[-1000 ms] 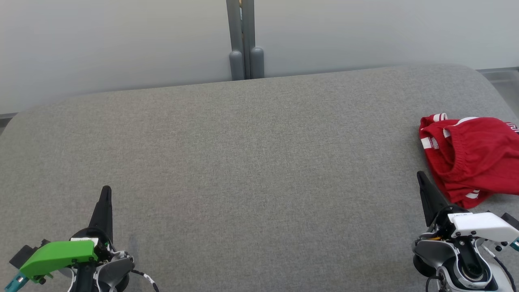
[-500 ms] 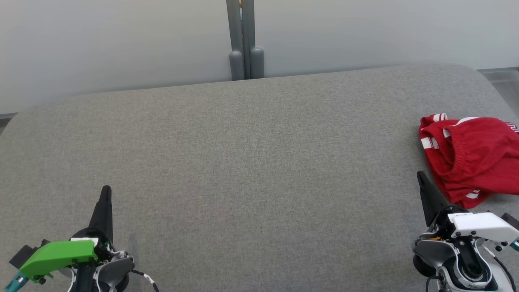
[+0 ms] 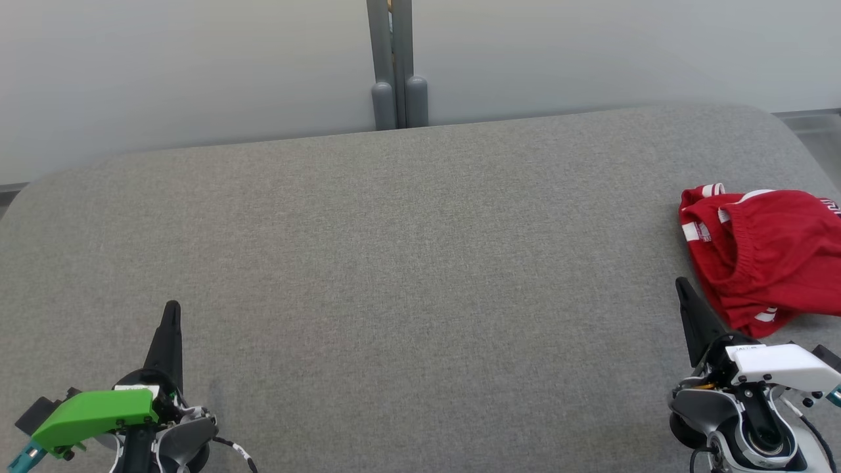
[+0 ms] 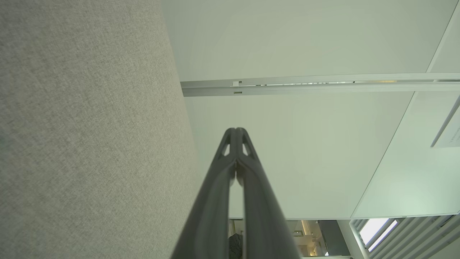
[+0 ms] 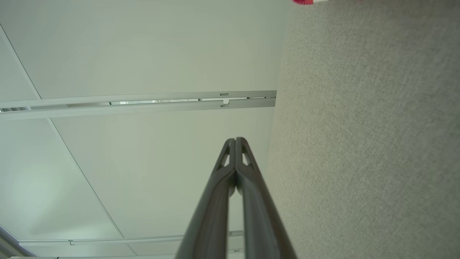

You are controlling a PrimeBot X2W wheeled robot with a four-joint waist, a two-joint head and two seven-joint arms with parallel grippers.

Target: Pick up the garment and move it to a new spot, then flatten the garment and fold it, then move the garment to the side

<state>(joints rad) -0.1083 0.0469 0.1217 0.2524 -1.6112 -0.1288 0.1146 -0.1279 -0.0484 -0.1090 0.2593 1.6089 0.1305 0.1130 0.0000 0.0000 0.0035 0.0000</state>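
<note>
The garment (image 3: 765, 249) is red with white stripes and lies crumpled at the right edge of the grey padded table (image 3: 407, 263); a sliver of the garment (image 5: 305, 1) shows at the top of the right wrist view. My right gripper (image 3: 681, 282) rests just left of and below it, fingers shut together and holding nothing, apart from the cloth. My left gripper (image 3: 172, 306) rests at the lower left, also shut and bare. The wrist views show the left gripper (image 4: 236, 130) and the right gripper (image 5: 235, 139) with fingertips pressed together.
A pale wall panel (image 3: 197, 66) stands behind the table, with a grey post (image 3: 394, 66) at its middle. The table's rounded far corners fall away at left and right. The garment reaches the frame's right border.
</note>
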